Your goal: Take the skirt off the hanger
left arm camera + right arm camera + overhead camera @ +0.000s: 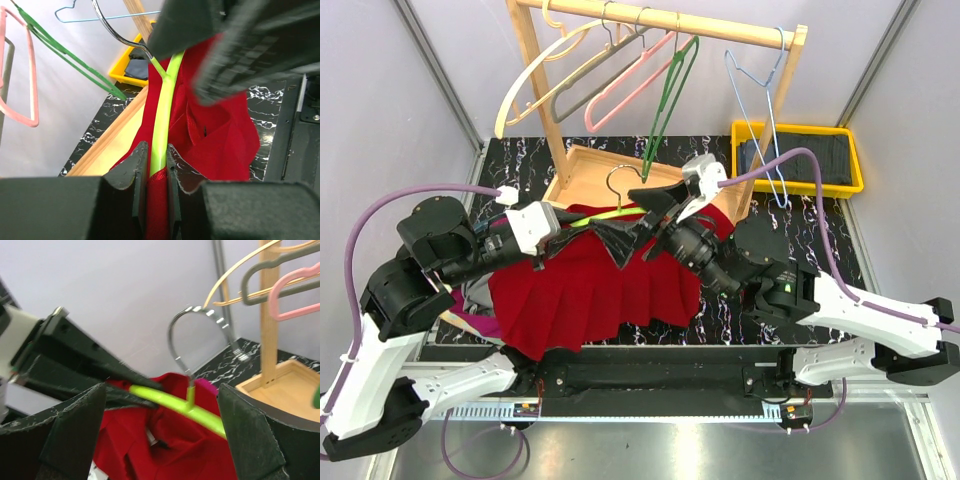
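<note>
Firmly, left gripper [156, 150] pinches the hanger [163, 112] (lime green) over red skirt [222, 135].

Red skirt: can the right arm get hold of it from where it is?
Probably yes. The right arm holds its jaws open close over the skirt; only the lime hanger, which the left arm clamps, crosses between.

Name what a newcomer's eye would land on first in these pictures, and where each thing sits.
The red skirt spread across the middle of the overhead view catches the eye first. It sits on a lime-green hanger that the left hand pinches by its bar. The right hand gapes open facing the hanger's metal hook, and at the back a wooden rack carries a row of bare coloured hangers.
</note>
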`<action>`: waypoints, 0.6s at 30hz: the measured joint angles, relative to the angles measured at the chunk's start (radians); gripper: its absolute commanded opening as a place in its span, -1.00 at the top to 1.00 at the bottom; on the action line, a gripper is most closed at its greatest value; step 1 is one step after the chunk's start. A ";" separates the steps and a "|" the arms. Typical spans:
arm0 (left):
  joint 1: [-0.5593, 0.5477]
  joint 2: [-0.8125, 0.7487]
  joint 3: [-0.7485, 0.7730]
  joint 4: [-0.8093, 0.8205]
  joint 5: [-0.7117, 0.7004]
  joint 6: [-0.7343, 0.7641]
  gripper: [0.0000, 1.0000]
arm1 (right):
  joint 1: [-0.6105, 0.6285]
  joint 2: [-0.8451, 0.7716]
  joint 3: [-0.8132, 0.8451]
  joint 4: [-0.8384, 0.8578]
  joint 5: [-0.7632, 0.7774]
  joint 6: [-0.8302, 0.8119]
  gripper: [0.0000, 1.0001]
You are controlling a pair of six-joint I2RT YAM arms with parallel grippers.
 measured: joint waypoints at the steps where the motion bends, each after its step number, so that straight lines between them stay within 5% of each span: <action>1: 0.000 0.000 0.000 -0.001 0.003 -0.004 1.00 | -0.013 0.001 0.001 0.001 -0.001 -0.002 -0.99; 9: 0.000 0.002 0.016 -0.025 0.037 -0.024 1.00 | -0.091 0.011 0.045 0.026 -0.029 -0.023 -0.93; 18: 0.000 0.034 0.067 -0.030 0.072 -0.033 1.00 | -0.113 0.064 0.064 0.035 -0.077 0.000 -0.33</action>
